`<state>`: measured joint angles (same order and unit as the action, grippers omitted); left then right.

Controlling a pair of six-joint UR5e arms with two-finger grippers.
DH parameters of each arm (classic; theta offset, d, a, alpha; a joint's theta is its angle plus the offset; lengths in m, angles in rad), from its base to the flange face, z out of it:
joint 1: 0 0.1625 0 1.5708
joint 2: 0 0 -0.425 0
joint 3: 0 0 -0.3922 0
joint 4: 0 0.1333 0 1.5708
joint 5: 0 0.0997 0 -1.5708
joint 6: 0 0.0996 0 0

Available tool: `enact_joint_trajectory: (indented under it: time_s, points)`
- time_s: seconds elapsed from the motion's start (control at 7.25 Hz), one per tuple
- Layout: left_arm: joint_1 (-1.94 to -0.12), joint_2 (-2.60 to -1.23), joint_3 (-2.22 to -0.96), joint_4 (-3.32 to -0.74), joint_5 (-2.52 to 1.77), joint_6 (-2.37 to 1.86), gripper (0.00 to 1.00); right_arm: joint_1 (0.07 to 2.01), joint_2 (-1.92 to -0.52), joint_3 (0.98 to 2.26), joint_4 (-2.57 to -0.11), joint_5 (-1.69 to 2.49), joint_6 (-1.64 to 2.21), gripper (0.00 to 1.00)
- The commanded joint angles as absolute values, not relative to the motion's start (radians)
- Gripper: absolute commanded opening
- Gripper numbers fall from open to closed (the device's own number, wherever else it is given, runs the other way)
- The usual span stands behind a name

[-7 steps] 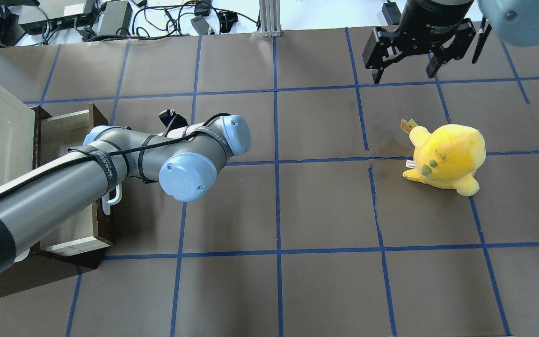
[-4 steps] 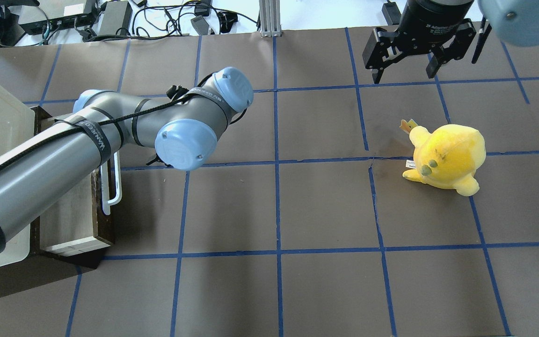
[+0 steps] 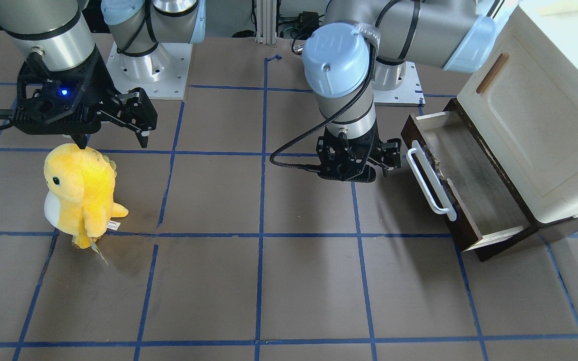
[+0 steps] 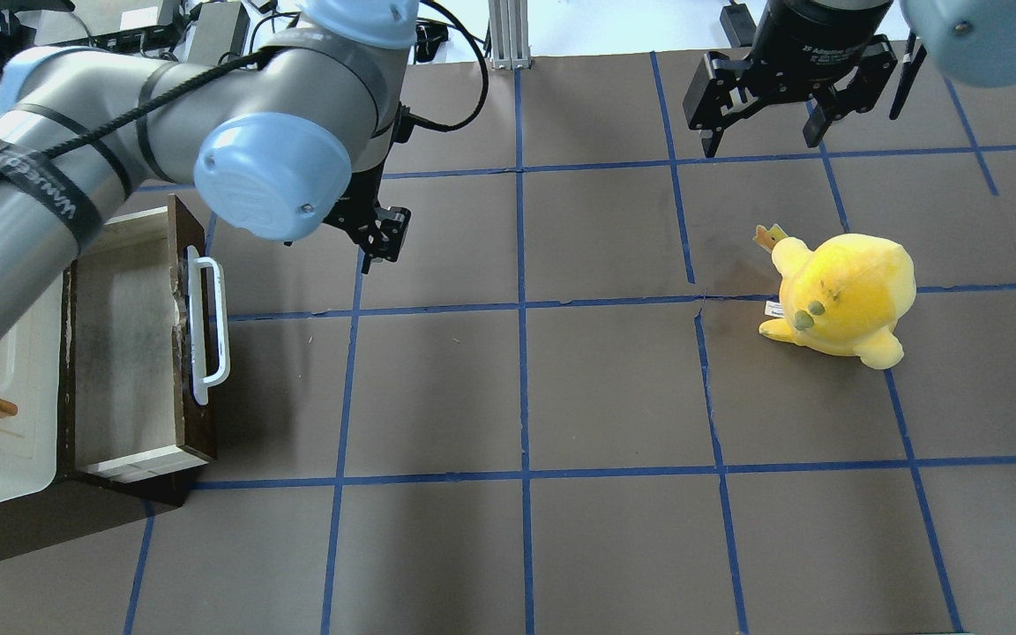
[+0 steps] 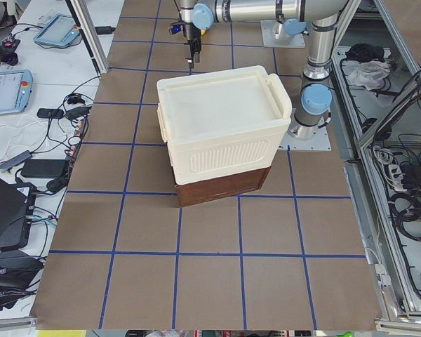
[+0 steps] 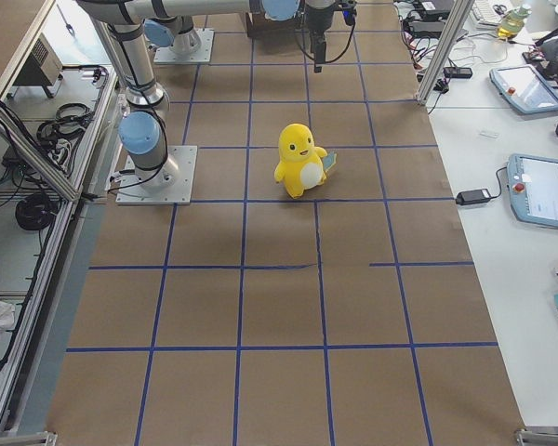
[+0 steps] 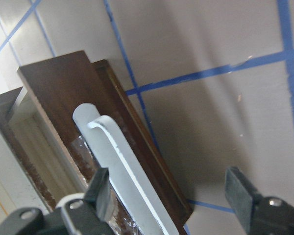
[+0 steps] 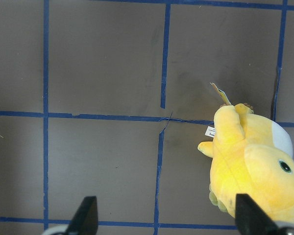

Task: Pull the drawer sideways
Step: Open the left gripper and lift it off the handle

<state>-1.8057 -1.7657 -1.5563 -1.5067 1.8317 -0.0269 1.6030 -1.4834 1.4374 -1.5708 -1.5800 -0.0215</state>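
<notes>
The drawer (image 4: 124,348) stands pulled out of the cabinet at the left, its dark brown front (image 3: 442,200) and white loop handle (image 4: 208,326) facing the table's middle. It also shows in the front view with the handle (image 3: 429,183). My left gripper (image 4: 377,236) hangs open and empty just beyond the drawer's far corner, clear of the handle (image 7: 122,166); in the left wrist view its gripper (image 7: 169,200) shows fingers wide apart. My right gripper (image 4: 764,141) is open and empty at the far right, above the table.
The cream-white cabinet (image 3: 545,125) with a small brown handle (image 3: 492,72) sits over the drawer. A yellow plush toy (image 4: 843,295) stands at the right, just under my right gripper (image 3: 112,144); it shows in the right wrist view (image 8: 255,166). Blue tape lines grid the brown table.
My left arm has risen off the drawer handle and swung toward the table's far side, uncovering the drawer. The drawer stays pulled out. The right arm has not moved.
</notes>
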Motion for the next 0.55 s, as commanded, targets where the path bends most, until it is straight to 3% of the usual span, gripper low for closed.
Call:
enact_joint_trajectory:
  time_s: [0.0, 0.41]
  points:
    - [-1.723, -1.627, -1.543, -1.540, 1.601, -0.026, 1.00, 1.603, -1.483, 1.437, -1.571, -1.580, -0.021, 1.00]
    - [-1.584, -1.551, -1.546, -1.531, 1.489, -0.026, 1.00, 1.603, -1.483, 1.437, -1.571, -1.580, -0.021, 1.00]
